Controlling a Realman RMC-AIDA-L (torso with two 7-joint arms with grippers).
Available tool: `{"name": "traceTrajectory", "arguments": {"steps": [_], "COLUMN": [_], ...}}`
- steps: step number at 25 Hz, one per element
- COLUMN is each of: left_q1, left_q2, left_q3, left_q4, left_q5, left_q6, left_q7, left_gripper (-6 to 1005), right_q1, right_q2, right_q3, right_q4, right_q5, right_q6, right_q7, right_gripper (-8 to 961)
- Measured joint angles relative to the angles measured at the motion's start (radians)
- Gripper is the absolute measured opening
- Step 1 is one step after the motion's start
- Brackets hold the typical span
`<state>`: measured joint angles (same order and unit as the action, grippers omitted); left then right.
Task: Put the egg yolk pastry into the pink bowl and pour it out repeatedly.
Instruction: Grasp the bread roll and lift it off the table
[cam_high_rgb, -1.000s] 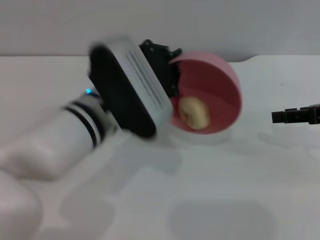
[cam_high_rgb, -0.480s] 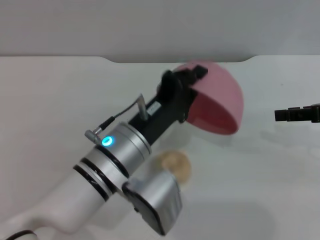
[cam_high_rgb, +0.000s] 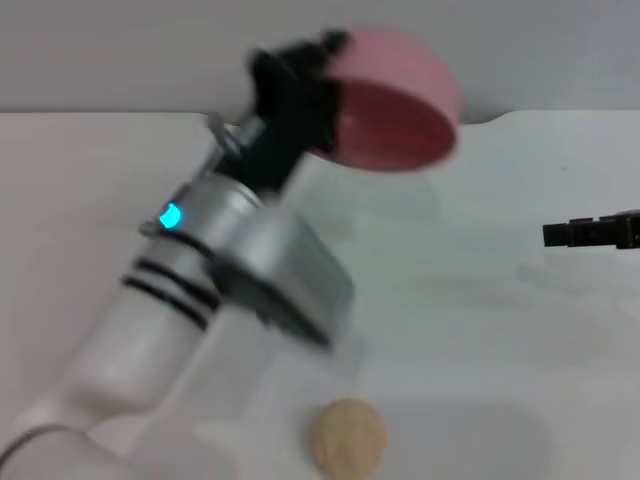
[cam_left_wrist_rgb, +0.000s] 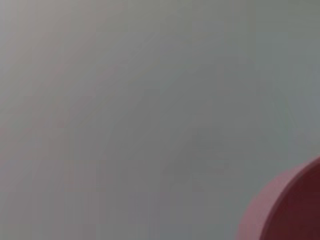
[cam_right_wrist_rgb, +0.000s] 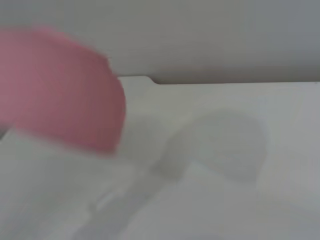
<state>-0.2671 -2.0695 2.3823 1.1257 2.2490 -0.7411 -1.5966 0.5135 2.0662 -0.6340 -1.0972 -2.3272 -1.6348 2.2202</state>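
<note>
Item 1. The pink bowl (cam_high_rgb: 392, 100): held aloft toward 12 o'clock of the head view, well above the bench (cam_high_rgb: 480, 330), mouth tipped downward and toward the robot. Interior shows empty. Judged reason for the tilt: the pour is complete and the bowl is carried clear of what it dropped.

Item 2. The left hand (cam_high_rgb: 300, 85): clamped on the bowl's rim at the bowl's 9 o'clock edge, dark fingers pinching the wall. A rim grip lets the wrist roll the bowl over without blocking its opening.

Item 3. The egg yolk pastry (cam_high_rgb: 346, 437): lies loose on the bench at 6 o'clock, near the robot, well apart from the bowl, touching nothing else. It sits where a rolling ball would settle once tipped out.

Item 4. The right hand (cam_high_rgb: 560, 233): parked at 3 o'clock, low over the bench, well apart from both items; only its dark tip shows, so whether its fingers are apart or together cannot be told. Judged idle, kept out of the pouring arc.
</note>
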Motion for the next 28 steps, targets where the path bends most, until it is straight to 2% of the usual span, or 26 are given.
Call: {"name": "traceTrajectory", "arguments": {"steps": [3,6,8,9,11,12,13,16,17,18,20,23,28], "left_q1": [0.014,0.042,0.052,0.046,0.017,-0.023,-0.054,-0.171,-0.229,-0.229,-0.275,-0.311,-0.3], "left_q2": [0.005,0.006,0.005,0.005,0.007,0.011,0.014,0.024,0.029,0.029,0.034,0.039,0.021], "left_q3": [-0.071,-0.207,-0.325,-0.419,-0.569,-0.688,-0.762,-0.993,-1.094,-1.094,-1.161,-1.209,-1.225], "left_q4": [0.081,0.174,0.22,0.229,0.211,0.17,0.137,0.017,-0.016,-0.016,-0.017,0.04,0.193], "left_q5": [-0.127,-0.253,-0.35,-0.413,-0.486,-0.5,-0.495,-0.39,-0.27,-0.27,-0.124,0.06,0.247], "left_q6": [0.11,0.365,0.585,0.741,1.0,1.17,1.286,1.618,1.762,1.762,1.889,2.049,2.236], "left_q7": [0.0,0.0,-0.013,-0.04,-0.128,-0.219,-0.286,-0.458,-0.548,-0.548,-0.66,-0.813,-0.92], "left_gripper": [-2,-2,-2,-2,-2,-2,-2,-2,-2,-2,-1,-1,-1], "right_q1": [0.006,0.017,0.026,0.032,0.045,0.051,0.057,0.076,0.09,0.09,0.103,0.124,0.169], "right_q2": [0.0,0.0,0.0,0.0,0.0,0.0,0.0,-0.001,0.0,0.0,0.003,0.007,0.007], "right_q3": [-0.006,-0.017,-0.027,-0.031,-0.041,-0.047,-0.054,-0.088,-0.118,-0.118,-0.15,-0.224,-0.406], "right_q4": [0.006,0.016,0.026,0.033,0.053,0.065,0.075,0.108,0.131,0.131,0.153,0.201,0.322], "right_q5": [0.0,0.0,0.0,0.0,0.0,0.001,0.001,0.001,0.004,0.004,0.014,0.063,0.167], "right_q6": [0.0,0.0,0.0,0.001,0.004,0.007,0.011,0.024,0.037,0.037,0.056,0.068,0.088], "right_q7": [-0.002,-0.003,-0.004,-0.004,-0.011,-0.019,-0.026,-0.056,-0.074,-0.074,-0.096,-0.147,-0.188], "right_gripper": [576,577,577,577,578,578,578,579,579,580,580,581,582]}}
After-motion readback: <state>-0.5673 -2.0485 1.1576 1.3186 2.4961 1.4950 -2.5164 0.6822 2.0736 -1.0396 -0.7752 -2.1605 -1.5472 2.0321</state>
